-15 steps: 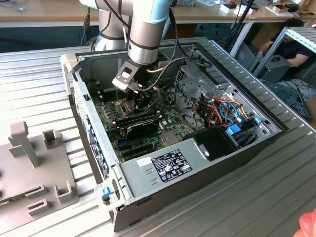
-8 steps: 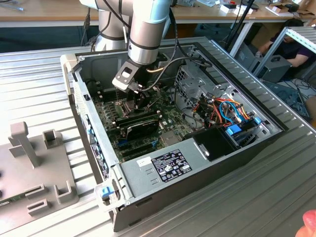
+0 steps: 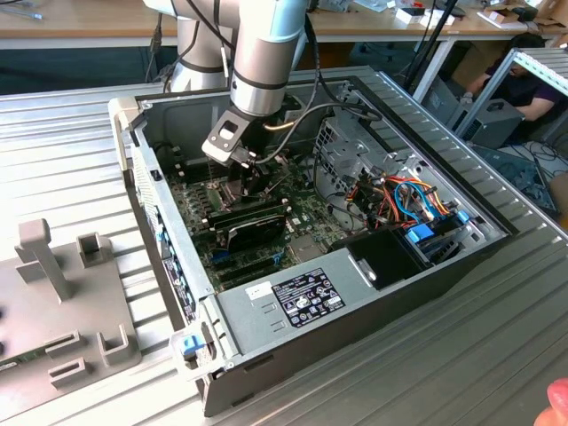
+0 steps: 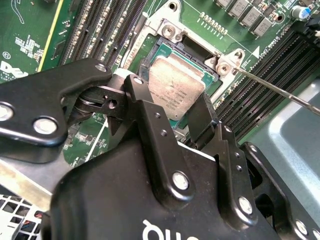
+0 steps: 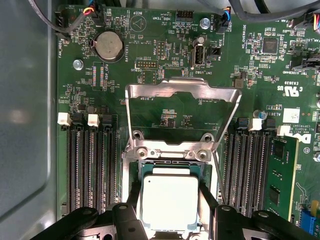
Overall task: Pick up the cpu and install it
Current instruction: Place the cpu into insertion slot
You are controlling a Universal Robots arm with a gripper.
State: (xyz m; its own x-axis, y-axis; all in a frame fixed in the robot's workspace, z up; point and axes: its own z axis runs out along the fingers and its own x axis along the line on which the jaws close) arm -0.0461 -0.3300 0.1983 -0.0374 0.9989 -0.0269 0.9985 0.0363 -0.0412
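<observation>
Your gripper (image 3: pixel 254 180) is closed on the cpu, one black finger on each of two opposite edges. In the exterior view it reaches down from the grey, round arm (image 3: pixel 264 53) into the open computer case (image 3: pixel 417 266), a dark metal box. The case lies on a table (image 3: pixel 71 142) of ribbed, bright metal. The fingertips are low over the green motherboard (image 3: pixel 200 200), near the case wall on the exterior view's left. A flat grey power supply (image 3: pixel 284 297) with a printed label fills the near corner of the case.

In the second wrist view the gripper (image 4: pixel 173 96) shows its matt black, angular fingers (image 4: pixel 150 125) with round silver screws. Between them you see the cpu (image 4: pixel 175 82), a thin square chip with a flat, dull silver top. It is over the dark square socket (image 4: pixel 195 50), and it looks a little tilted. You cannot tell if it sits fully in the socket. A thin steel lever (image 4: pixel 280 92) runs away from a screw at the socket corner.

In the first wrist view the cpu (image 5: pixel 170 200) is pale and smooth, with rounded corners, directly over the socket. The hinged metal frame (image 5: pixel 182 89), shiny and bent from sheet, stands open beyond it. Long black memory slots (image 5: pixel 87 165) lie on both sides. A round coin battery (image 5: pixel 109 46) sits farther away on the board.
</observation>
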